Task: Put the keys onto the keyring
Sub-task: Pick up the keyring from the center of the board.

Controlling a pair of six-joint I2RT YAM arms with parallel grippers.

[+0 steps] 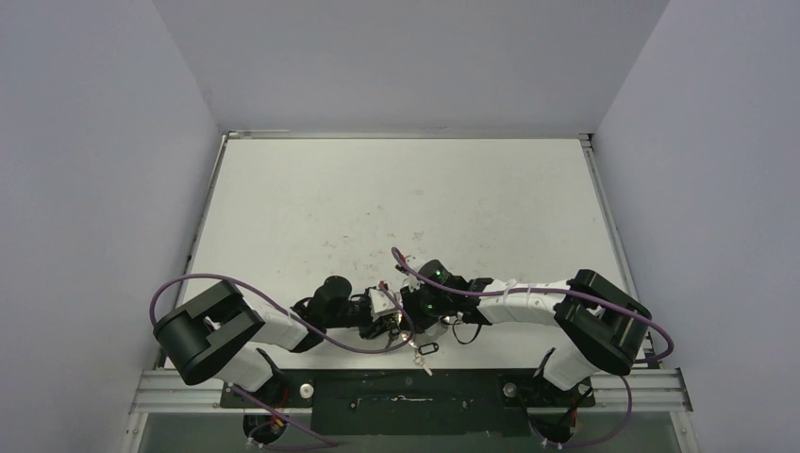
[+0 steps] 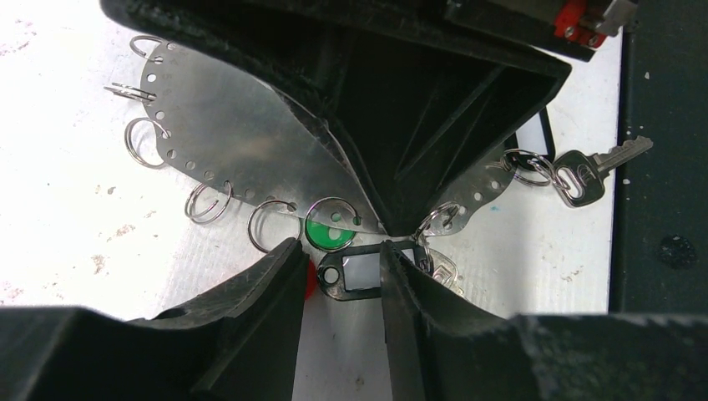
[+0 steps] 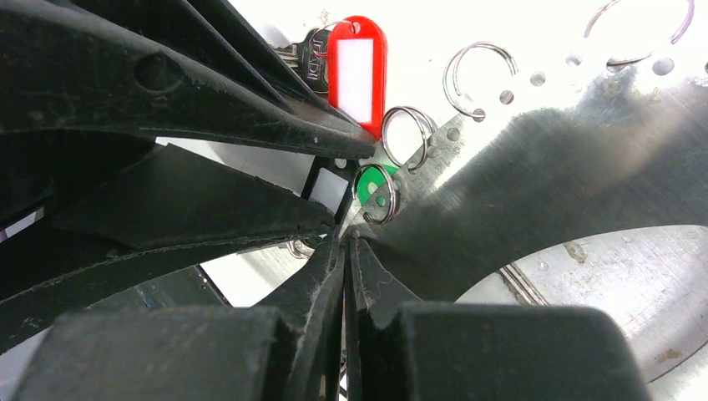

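Keyring [image 2: 242, 142] way down at the near edge of the table [image 1: 377, 208], about mid-width, right at the meeting point of the 2 arms. More of a flat shiny metal plate tbh, holes punched along the rim, split rings [image 2: 144, 142] hanging off it.

Room first, left to right: plain pale wall [image 1: 94, 142] on the left, white tabletop with a few faint scuffs and stains in the middle, same pale wall [image 1: 717, 142] on the right. Black mounting strip [image 1: 406, 401] along the front, purple cables [image 1: 217, 280] looping off both arms.

Close up from the left wrist, again left to right: open rings along the plate's left rim, then a green tag [image 2: 326, 231] on 1 of the rings, just above the left gripper [image 2: 341, 249]. Fingers apart there, a black tag [image 2: 361, 273] with a clear window lying in the gap, a sliver of red by the left finger. Contact with either finger: can't tell.

Next over, right gripper [image 3: 345, 238] pinched tight on the plate's rim, close to the green tag, its black body blocking the plate's whole middle in that view. Far right, 1 silver key [image 2: 584, 174] on its own little ring at the plate's tip, blade end over the dark strip.

From the right wrist: red tag [image 3: 357, 71] just beside the rim, its key mostly hidden behind the left arm's fingers.
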